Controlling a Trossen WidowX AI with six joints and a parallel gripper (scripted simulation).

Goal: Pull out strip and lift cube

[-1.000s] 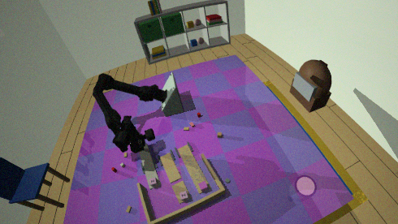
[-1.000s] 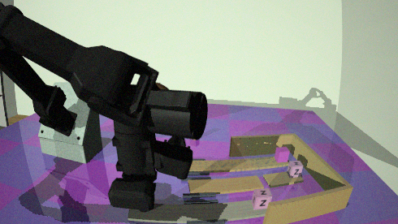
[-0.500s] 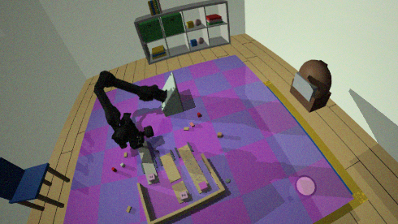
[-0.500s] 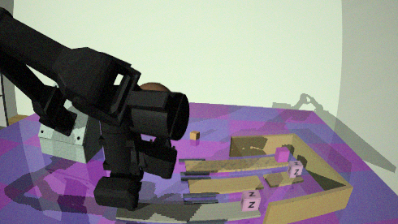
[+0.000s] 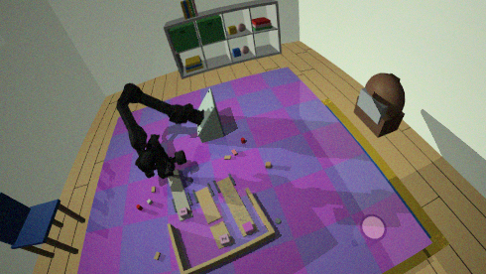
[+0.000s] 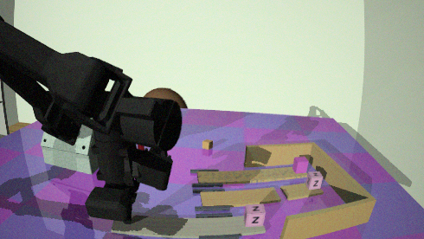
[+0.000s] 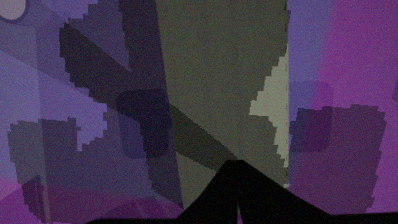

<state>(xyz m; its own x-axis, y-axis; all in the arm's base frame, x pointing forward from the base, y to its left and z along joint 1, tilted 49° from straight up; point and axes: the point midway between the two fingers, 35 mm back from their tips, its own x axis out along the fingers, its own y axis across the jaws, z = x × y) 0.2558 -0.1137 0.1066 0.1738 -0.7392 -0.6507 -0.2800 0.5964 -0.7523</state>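
The grey strip [image 5: 181, 199] [image 6: 157, 226] [image 7: 220, 50] shows no gap and carries a pink cube [image 5: 183, 211] [image 6: 254, 216] marked Z near its far end. My gripper [image 5: 171, 175] [image 6: 110, 214] [image 7: 234, 168] is shut and empty, low over the strip's near end; whether it touches is hidden. The middle strip is in two pieces, a longer tan piece [image 5: 207, 205] [image 6: 239, 197] and a shorter piece [image 5: 217, 231] [image 6: 298, 191], with a gap between; the shorter one carries another Z cube [image 5: 224, 239] [image 6: 315, 181]. The third strip [image 5: 232, 196] [image 6: 242, 176] carries a plain magenta cube [image 5: 248, 227] [image 6: 300, 164].
A wooden border [image 5: 229, 256] [image 6: 329, 218] stands around the strips' far ends. Dark rails lie beside the strips. A pale wedge [image 5: 210, 121] [image 6: 67, 158] stands behind the gripper. Small blocks, including a red one [image 5: 243, 140] and a tan one [image 5: 268, 165] [image 6: 208, 144], lie about.
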